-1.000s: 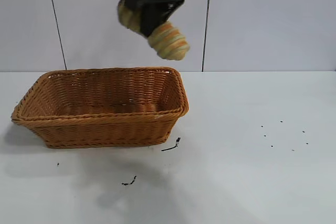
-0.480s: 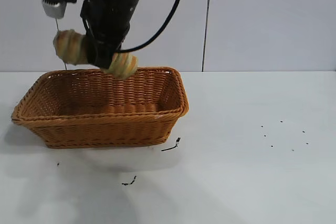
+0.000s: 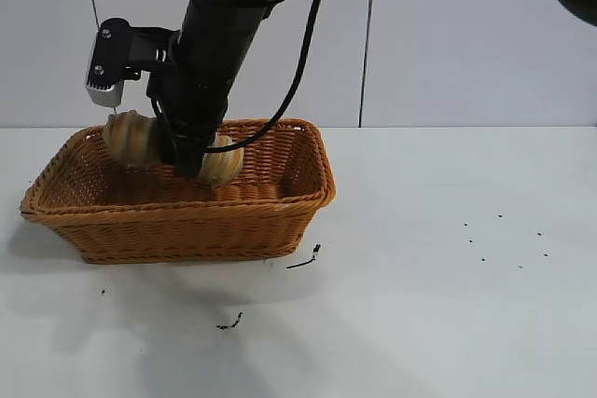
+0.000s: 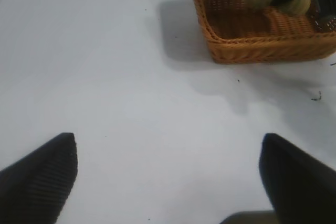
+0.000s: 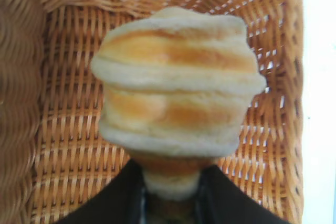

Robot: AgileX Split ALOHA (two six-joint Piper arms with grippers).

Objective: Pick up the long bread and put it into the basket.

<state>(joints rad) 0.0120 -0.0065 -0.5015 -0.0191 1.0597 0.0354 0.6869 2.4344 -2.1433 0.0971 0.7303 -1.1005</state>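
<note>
Table: white top [image 3: 438, 323] under a pale panelled wall; I am seeing dark specks near the front and off to the right.
Left gripper: I am holding it parked over bare table left of the work, fingers [image 4: 39, 174] spread wide apart with nothing between them.
Basket: the basket [image 3: 177, 221] is sitting at the left of the table, long side facing me.
Right gripper: I am working the right gripper [image 3: 187, 151] inside the basket's mouth, jaws clamped across the middle of the loaf.
Long bread: the long bread [image 3: 135, 137] is hanging at about the rim line, both ends jutting past the jaws; I cannot tell whether it is touching the weave.
Doing it well: I am judging that easing lower until the loaf is resting on the floor, then parting the jaws and lifting straight up, avoids a bounce or snagging the far wall.
Views: my right wrist camera is showing the bread [image 5: 178, 82] centred over the basket floor [image 5: 63, 145], which the outside view hides behind the near wall; only the outside view shows depth against the rim.
</note>
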